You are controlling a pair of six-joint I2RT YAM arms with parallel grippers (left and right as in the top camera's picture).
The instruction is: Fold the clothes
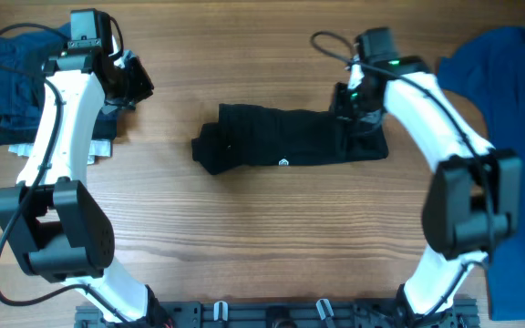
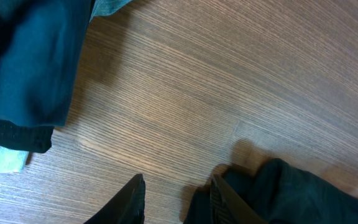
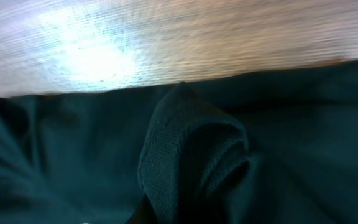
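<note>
Clenching a ribbed fold of the black T-shirt (image 3: pixel 191 155), your right pincer (image 1: pixel 352 107) sits at the folded strip's right end, mid-frame on the desk (image 1: pixel 244 246). Your left pincer (image 2: pixel 176 202) stands parted, grasping nothing, upper left beside a dark garment pile (image 1: pixel 16 64). Blue shirt (image 1: pixel 509 100) lies far right.

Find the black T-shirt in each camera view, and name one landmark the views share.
Overhead: the black T-shirt lies folded into a strip at the table's centre.
Left wrist: dark cloth at bottom right, probably one end of it; not certain.
Right wrist: it fills the lower two-thirds, bunched into a fold mid-frame.
Shared landmark: the wooden table, with bare wood showing in all three views.
</note>
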